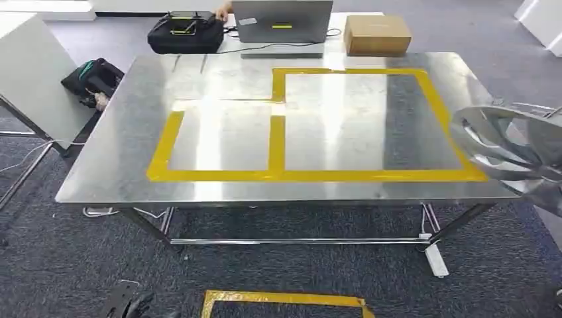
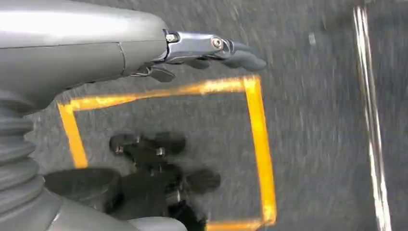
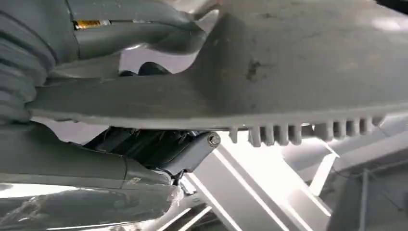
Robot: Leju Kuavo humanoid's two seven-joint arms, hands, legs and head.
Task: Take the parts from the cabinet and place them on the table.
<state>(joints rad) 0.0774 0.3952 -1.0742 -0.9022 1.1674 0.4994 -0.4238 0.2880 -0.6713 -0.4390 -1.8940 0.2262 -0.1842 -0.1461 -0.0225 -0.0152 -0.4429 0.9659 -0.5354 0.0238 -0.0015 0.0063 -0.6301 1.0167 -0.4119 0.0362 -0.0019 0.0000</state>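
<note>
Right hand (image 3: 159, 144): I am gripping the part (image 1: 513, 149), at 3 o'clock beside the desk (image 1: 119, 165).
Left hand (image 2: 211, 50): hanging empty, fingers apart.

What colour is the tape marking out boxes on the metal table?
Yellow tape on the steel table, clearest in the head view.

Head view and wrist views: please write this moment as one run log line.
right hand: holds grey part beside table | left hand: hangs, holds nothing | yellow tape frame: bare
</note>
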